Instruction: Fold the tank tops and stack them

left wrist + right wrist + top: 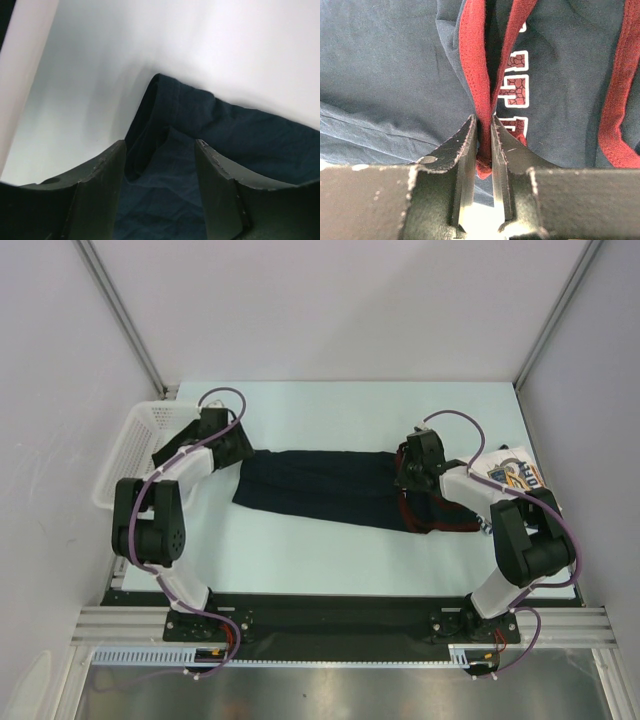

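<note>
Pinching red trim [470, 65] of navy tank top [310, 485]: right tool [484, 121] | left tool [161, 145] apart | white top [512, 476] partly hidden

Lab test cell: white panel walls [330, 310], aluminium rail [120, 624], bolted arms [150, 520].

I have my left arm [150, 520], black joints with white link shells and a purple cable, bent with its elbow out to the left and reaching forward and inward. Its black two-finger left gripper [160, 145] points down with the jaws parted, a clear gap between the dark fingers [100, 190]. My right arm [520, 535], of the same build, folds its elbow out to the right and reaches inward. Its right gripper [485, 122] is pinched tight on the dark-red trim of the navy tank top [385, 65], fingertips nearly meeting.
</note>
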Action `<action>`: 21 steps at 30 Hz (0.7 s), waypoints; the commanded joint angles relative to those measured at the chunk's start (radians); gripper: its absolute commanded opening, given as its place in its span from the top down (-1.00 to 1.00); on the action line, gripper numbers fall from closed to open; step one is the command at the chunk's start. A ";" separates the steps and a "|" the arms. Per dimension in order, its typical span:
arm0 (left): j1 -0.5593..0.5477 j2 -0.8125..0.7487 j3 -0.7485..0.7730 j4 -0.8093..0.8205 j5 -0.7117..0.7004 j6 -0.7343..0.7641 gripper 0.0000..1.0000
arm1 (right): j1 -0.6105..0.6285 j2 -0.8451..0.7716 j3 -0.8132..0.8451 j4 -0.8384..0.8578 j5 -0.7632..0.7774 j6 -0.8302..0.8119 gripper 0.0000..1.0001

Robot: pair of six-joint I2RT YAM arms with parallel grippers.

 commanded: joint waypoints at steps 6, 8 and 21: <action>-0.029 0.050 0.089 0.019 0.004 0.005 0.39 | -0.006 -0.029 -0.006 0.020 -0.006 -0.018 0.60; -0.029 0.054 0.087 0.019 -0.003 0.008 0.40 | -0.006 -0.029 -0.005 0.019 -0.008 -0.019 0.60; -0.030 0.071 0.113 -0.002 -0.010 0.030 0.99 | -0.021 -0.025 0.029 0.014 -0.031 -0.024 0.73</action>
